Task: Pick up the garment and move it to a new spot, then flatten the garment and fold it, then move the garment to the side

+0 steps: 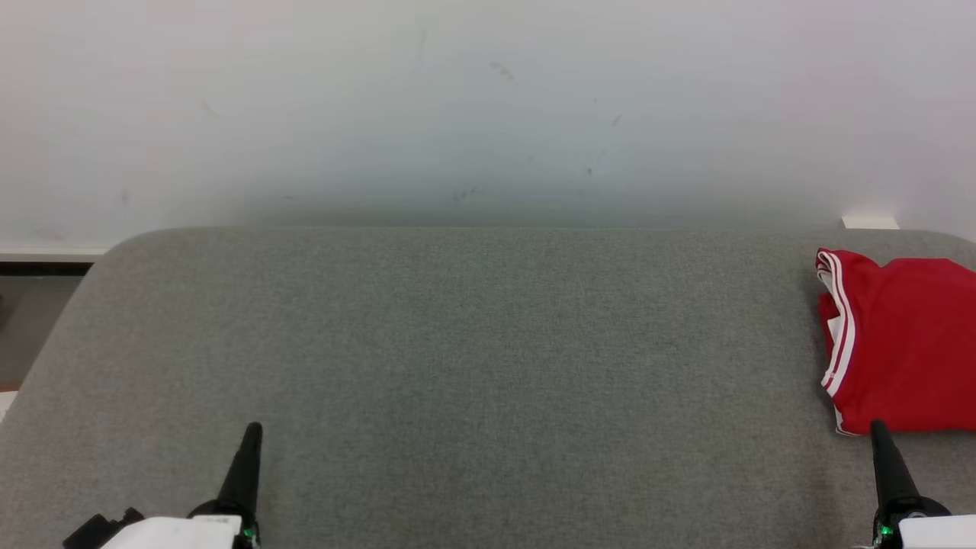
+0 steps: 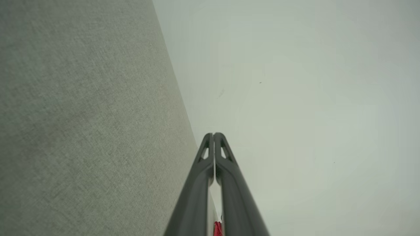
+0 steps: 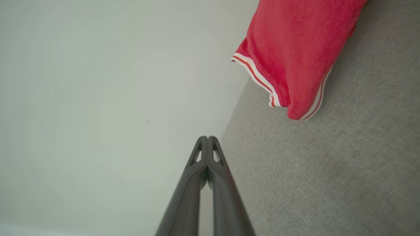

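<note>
At lower left of the head view, left gripper (image 1: pixel 253 428) hangs low over the worktop (image 1: pixel 488 358), its two dark fingers pressed together to one point w/ nothing btwn them. The left wrist view agrees: tips meet & carry nothing. Right gripper (image 1: pixel 877 425) is at lower right, likewise pinched to a single spike & empty; in the right wrist view its fingers (image 3: pixel 215 183) lie flush from the tips down. The garment (image 1: pixel 907 343), red w/ white stripe trim along the edge, lies folded on the worktop's far-right side, cut off by the frame edge. In the head view the right gripper's tip overlaps the garment's near-left corner, but the right wrist view shows bare grey cloth btwn tips & garment (image 3: pixel 295 42), so no contact. A red sliver shows low btwn the left fingers in the left wrist view, too small to tell more. The worktop is covered in grey woven fabric, w/ a rounded back-left corner, smooth, no wrinkles, bare across the middle & left. Behind it stands a pale wall (image 1: pixel 488 114), off-white w/ faint scuffs & specks. A small white block (image 1: pixel 870 222) sits at the wall line above the garment. At far left a dark skirting strip (image 1: pixel 46 268) runs along the wall base, w/ floor (image 1: pixel 30 320) below it beside the worktop.
</note>
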Tool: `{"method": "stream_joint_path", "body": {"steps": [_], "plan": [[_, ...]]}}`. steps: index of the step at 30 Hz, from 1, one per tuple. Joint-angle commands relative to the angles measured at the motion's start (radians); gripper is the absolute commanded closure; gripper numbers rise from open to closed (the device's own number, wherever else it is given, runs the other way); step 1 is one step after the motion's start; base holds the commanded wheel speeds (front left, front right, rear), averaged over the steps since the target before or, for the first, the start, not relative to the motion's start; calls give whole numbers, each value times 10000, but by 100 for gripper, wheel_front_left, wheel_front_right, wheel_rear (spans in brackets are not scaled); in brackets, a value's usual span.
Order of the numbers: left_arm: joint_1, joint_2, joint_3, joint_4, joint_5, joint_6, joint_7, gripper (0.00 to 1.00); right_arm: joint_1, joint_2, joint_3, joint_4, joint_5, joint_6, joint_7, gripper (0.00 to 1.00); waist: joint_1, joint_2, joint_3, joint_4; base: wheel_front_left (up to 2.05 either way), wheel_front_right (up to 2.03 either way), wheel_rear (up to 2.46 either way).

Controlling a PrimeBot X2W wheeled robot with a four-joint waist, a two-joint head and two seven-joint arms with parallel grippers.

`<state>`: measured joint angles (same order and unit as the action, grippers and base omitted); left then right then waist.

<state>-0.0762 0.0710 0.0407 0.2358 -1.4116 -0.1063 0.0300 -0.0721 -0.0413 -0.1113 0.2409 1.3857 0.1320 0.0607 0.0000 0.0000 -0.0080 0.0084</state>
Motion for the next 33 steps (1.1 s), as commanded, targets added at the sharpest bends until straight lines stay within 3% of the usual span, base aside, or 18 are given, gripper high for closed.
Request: {"method": "stream_joint_path", "body": {"steps": [1, 26, 33], "plan": [[-172, 78, 76, -22, -368, -89, 67, 100, -184, -118, -48, 3, 343, -19, 82, 100, 0, 0, 6, -6, 0, 0, 0], [-394, 96, 383, 40, -2236, -183, 541, 100, -515, -129, -66, 120, 2160, -24, 523, 100, 0, 0, 70, -77, 0, 0, 0], [-402, 89, 402, 47, -2318, -175, 574, 100, -521, -128, -67, 127, 2259, -24, 589, 100, 0, 0, 77, -85, 0, 0, 0]]}}
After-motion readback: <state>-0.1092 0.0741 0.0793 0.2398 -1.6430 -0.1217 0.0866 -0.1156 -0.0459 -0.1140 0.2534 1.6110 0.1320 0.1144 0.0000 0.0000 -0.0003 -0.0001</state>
